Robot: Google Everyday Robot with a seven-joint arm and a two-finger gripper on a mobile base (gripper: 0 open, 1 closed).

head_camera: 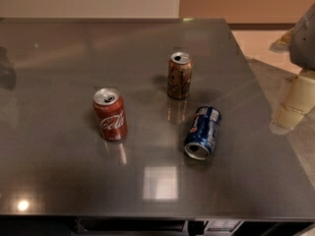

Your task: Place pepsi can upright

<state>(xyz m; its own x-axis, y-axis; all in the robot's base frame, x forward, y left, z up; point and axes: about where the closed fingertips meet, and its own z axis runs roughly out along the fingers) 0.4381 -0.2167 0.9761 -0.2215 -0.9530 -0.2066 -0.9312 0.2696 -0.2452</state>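
The pepsi can [203, 133] lay on its side on the glossy grey table [74, 181], left of the gripper [290, 104]; whether that was apart or together, I couldn't tell. A tan wall [246, 1] stood beyond.

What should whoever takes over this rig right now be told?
The end effector is at the right edge of the view, to the right of the pepsi can and clear of all the cans.
The pepsi can lies on its side on the table, its silver top facing the near edge. The Coca-Cola can and the brown can stand upright.
Done: nothing yet; the pepsi can is not grasped.
Left: reach it, grip it and stand it upright.
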